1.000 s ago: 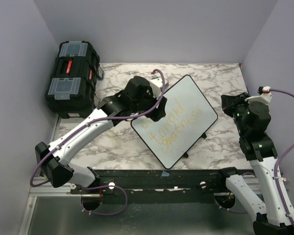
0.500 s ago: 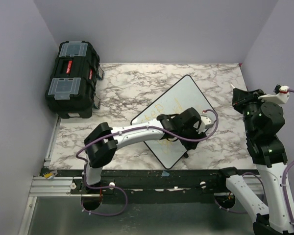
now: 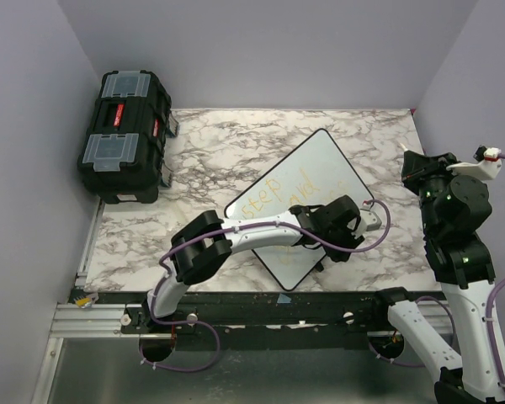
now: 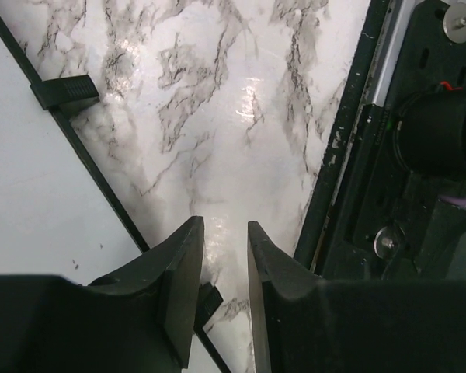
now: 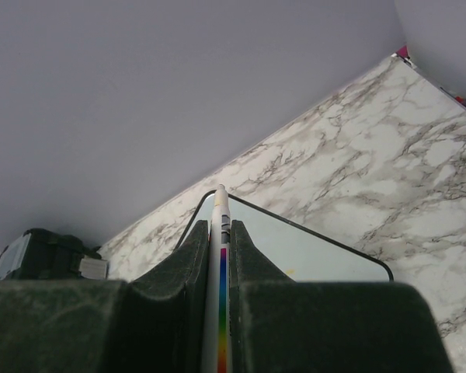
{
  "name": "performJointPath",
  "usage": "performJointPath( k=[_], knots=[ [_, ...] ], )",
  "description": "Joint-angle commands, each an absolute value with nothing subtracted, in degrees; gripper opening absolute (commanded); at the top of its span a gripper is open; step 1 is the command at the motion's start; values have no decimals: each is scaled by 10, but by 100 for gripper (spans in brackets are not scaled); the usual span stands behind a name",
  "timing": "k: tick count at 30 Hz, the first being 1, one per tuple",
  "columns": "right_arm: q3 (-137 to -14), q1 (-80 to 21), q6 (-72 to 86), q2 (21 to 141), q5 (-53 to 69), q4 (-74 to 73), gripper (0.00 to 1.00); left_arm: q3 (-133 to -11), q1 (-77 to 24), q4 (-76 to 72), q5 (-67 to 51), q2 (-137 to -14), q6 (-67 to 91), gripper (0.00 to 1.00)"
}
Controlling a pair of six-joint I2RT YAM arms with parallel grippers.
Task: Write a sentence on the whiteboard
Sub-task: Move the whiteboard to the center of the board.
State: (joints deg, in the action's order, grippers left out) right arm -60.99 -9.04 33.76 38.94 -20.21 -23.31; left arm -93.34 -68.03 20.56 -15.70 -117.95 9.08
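Note:
The whiteboard [image 3: 320, 164] lies turned like a diamond on the marble table. The sentence [image 3: 279, 192] shows on it as faint yellow-orange words, its lower lines hidden under my left arm. My left gripper [image 3: 370, 220] hangs just off the board's lower right edge. In the left wrist view its jaws [image 4: 224, 225] stand a narrow gap apart with marble, the board's edge and one of its feet showing between them, and the whiteboard [image 4: 31, 202] is to their left. My right gripper [image 3: 412, 162] is raised to the right of the board. It is shut [image 5: 220, 227] on a white marker [image 5: 221, 203] with a rainbow stripe.
A black toolbox [image 3: 124, 135] sits at the table's back left corner. The black mounting rail [image 3: 278, 307] runs along the near edge and shows close beside the left jaws [image 4: 357, 155]. One of the board's small black feet [image 4: 62, 93] pokes out onto the marble.
My left arm has swung from the board's upper left across to its lower right edge, uncovering the first word, and its jaws have narrowed. The right arm drew back a little to the right with the marker.

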Motion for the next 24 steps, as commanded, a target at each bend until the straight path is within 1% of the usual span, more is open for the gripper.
performJointPath(
  k=[1, 3, 5, 10, 24],
  knots=[
    [-626, -92, 327, 384, -222, -246, 1, -970, -685, 186, -165, -1223, 79, 29],
    [-625, -93, 327, 384, -223, -246, 1, -976, -685, 184, -160, -1239, 78, 27],
    [-622, -93, 327, 384, -222, -245, 1, -981, -685, 181, -145, -1251, 76, 22],
    [-616, -93, 327, 383, -222, -244, 1, -1002, -682, 191, -107, -1282, 72, 17],
    [-608, -97, 324, 384, -223, -238, 0, -978, -611, 181, -90, -1290, 78, 16]
  ],
)
